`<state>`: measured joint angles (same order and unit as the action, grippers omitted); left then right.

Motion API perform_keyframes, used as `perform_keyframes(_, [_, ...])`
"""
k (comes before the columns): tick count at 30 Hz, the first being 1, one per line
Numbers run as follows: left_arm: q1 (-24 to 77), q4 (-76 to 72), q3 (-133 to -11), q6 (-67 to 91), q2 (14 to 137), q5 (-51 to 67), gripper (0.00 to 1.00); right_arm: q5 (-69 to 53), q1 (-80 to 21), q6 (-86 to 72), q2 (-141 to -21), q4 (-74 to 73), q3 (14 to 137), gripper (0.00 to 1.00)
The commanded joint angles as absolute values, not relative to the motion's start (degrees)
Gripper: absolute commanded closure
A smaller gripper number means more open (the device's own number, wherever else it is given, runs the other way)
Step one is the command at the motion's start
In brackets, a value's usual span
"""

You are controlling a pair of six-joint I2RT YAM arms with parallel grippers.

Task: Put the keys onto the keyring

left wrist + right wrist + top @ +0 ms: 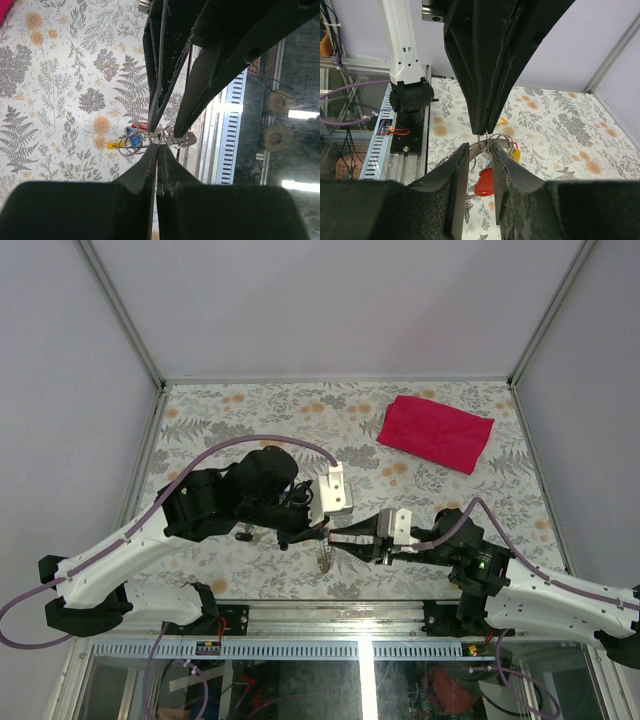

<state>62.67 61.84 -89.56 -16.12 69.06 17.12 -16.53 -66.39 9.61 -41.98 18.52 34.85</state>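
Observation:
The keyring (172,137) is a bundle of thin silvery rings, and it hangs between my two grippers over the table's near edge. My left gripper (157,146) is shut on one wire of it from one side. My right gripper (481,146) meets it head-on, jaws a little apart, with a ring spanning the gap and touching both pads. A key with a red tag (485,182) dangles below the rings, next to a yellow tag (515,153) and a blue tag (134,140). In the top view the bundle (323,558) hangs under the meeting fingertips.
A big red cloth (435,432) lies at the back right of the floral table (250,410). The metal front rail (232,125) and glass edge run just beside the grippers. The left arm's base post (407,95) stands close to the left in the right wrist view.

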Motion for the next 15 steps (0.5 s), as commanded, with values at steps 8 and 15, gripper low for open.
perform_keyframes(8, [63.1, 61.3, -91.8, -17.7, 68.7, 19.1, 1.0, -16.7, -66.7, 9.9, -44.1, 23.3, 38.1, 0.7])
perform_keyframes(15, [63.1, 61.4, -91.3, -18.2, 68.6, 20.0, 1.0, -16.9, -66.8, 9.2, -45.0, 26.3, 37.9, 0.76])
